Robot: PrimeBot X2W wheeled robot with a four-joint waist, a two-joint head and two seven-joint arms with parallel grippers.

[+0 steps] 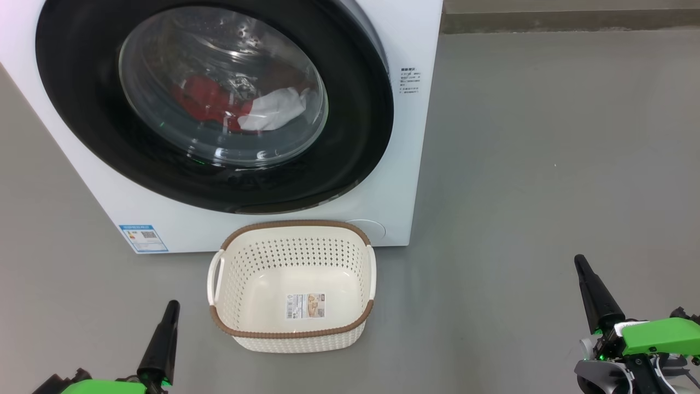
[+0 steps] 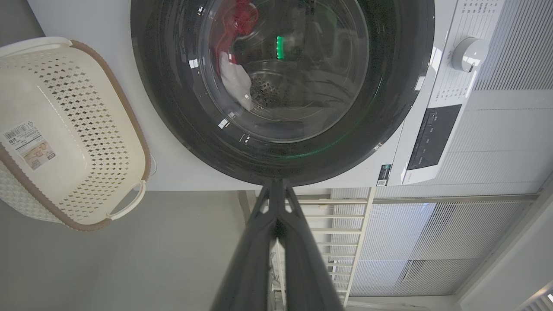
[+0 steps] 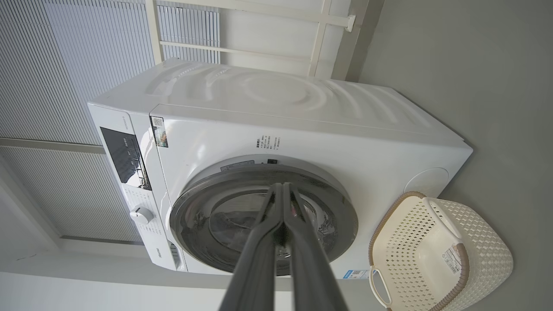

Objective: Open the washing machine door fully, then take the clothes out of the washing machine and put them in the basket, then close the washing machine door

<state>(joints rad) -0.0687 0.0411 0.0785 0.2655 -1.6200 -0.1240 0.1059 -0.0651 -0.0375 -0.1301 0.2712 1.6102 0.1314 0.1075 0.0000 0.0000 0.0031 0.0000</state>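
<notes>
The white washing machine (image 1: pixel 407 109) stands ahead with its round black-rimmed door (image 1: pixel 82 109) lying flat against the front. Through the glass I see red and white clothes (image 1: pixel 219 104) in the drum. The cream basket (image 1: pixel 246 257) with a brown rim sits on the floor just in front of the machine, holding nothing but its paper label. My left gripper (image 1: pixel 169 312) is at the lower left, shut and holding nothing. At the lower right, my right gripper (image 1: pixel 582 271) is likewise shut with nothing in it. Both are well short of the door (image 2: pixel 173 108) (image 3: pixel 194 207).
Grey floor (image 1: pixel 547 164) stretches to the right of the machine. A control panel with a white dial (image 2: pixel 468 52) sits along the machine's top. Pale slatted panels and a white rail frame (image 2: pixel 358 224) stand beside the machine. A blue label (image 1: pixel 143 238) marks its lower left corner.
</notes>
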